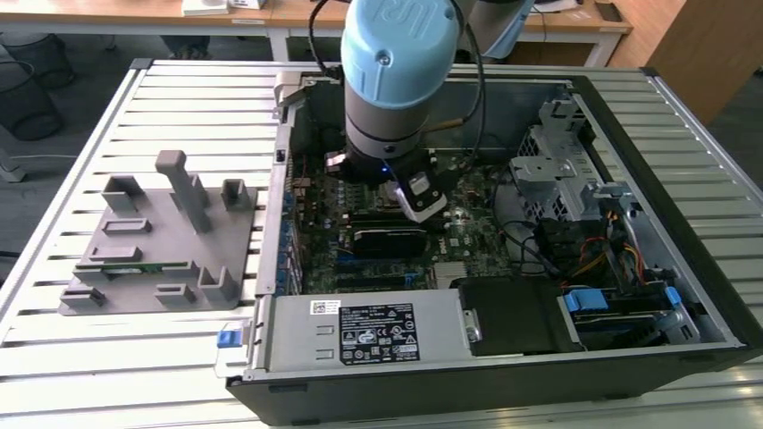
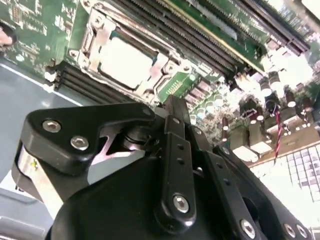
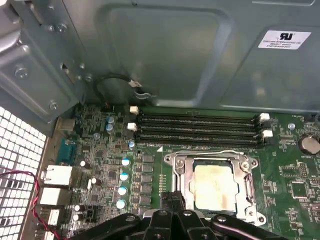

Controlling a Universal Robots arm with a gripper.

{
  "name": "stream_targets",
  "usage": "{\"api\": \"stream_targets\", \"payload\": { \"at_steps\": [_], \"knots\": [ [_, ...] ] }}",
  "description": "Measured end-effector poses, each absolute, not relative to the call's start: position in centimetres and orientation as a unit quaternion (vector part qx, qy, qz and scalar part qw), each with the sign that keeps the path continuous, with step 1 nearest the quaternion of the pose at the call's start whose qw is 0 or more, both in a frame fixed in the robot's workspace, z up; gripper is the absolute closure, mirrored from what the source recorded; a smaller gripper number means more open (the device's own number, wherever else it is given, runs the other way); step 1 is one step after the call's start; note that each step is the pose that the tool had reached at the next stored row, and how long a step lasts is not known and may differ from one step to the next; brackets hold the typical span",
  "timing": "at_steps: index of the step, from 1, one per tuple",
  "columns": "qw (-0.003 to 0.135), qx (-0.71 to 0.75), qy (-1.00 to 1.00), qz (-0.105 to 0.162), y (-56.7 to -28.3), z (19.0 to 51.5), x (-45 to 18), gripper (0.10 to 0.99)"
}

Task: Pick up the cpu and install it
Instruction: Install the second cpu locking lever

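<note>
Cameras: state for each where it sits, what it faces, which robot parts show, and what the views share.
Exterior view: off the arm, raised, looking down into the open computer case; the arm's wrist shows.
First wrist view: on the arm, facing the motherboard; gripper linkage shows.
Second wrist view: on the arm, behind the gripper, facing the motherboard.
Shared: both wrist views show the cpu seated in its socket frame.

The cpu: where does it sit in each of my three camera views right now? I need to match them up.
Exterior view: I cannot make it out; the arm stands over that part of the board.
Second wrist view: the cpu lies in its socket frame, beyond the gripper.
First wrist view: the cpu lies in the socket frame.
Shared landmark: the black memory slots beside the socket, also in the second wrist view.
</note>
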State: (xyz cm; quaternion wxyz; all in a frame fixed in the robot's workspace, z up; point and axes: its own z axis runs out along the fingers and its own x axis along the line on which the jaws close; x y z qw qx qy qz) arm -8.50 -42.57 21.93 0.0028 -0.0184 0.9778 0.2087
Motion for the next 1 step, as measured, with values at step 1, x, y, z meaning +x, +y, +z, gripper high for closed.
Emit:
{"api": "stream_targets", "payload": {
  "at_steps": [1],
  "knots": [
    [0.003,-0.018,0.978,0.209,-42.57,21.93,-8.50,0.980]
  ]
}}
